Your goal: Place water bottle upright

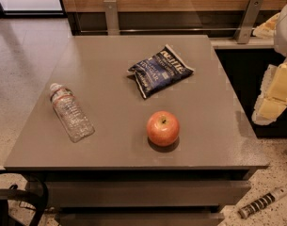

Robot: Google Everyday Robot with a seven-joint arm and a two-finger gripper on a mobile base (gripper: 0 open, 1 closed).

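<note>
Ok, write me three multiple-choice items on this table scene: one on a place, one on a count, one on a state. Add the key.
1. Where is the end effector?
A. At the view's right edge, beyond the table
B. Low over the table's middle
C. Under the table

2. How many things lie on the table?
A. Two
B. Three
C. Five

3. The water bottle is:
A. Standing on its base
B. Lying on its side
C. Hanging in the air

Key:
1. A: the end effector shows past the table's right side, touching nothing on it.
2. B: the water bottle, the chip bag and the apple are the three things.
3. B: the water bottle's long side rests flat on the table, at its left part.
</note>
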